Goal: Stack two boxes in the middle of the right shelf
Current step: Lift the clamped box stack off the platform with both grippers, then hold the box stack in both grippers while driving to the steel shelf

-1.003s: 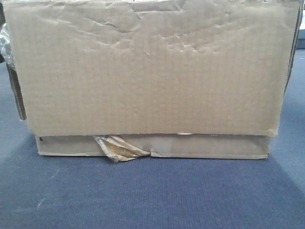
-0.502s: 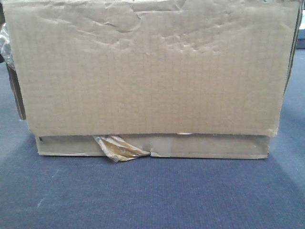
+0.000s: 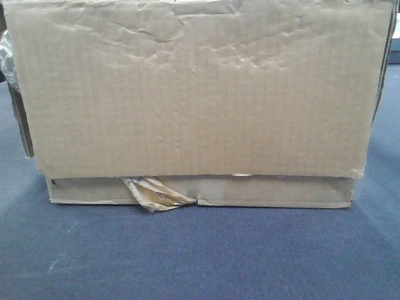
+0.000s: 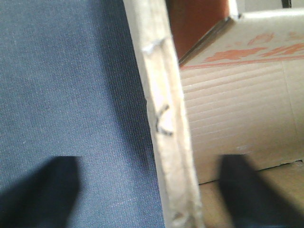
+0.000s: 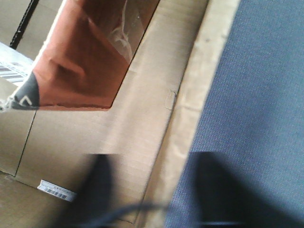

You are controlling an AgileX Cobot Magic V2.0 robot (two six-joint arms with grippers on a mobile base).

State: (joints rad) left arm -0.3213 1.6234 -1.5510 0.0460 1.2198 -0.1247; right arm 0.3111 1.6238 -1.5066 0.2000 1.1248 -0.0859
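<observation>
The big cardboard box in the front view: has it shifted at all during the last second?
No. The hanging flap keeps its lower edge in the same place over the box's front wall and the tape shred.

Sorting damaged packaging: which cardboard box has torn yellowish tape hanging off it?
The big open box; the creased panel above the tape is its flap hanging down.

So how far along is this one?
Stacking isn't done: the big open box sits on blue carpet. In hand: left fingers and right fingers straddle its walls, left pair open. Left: stacking two boxes on the shelf, not in view.
</observation>
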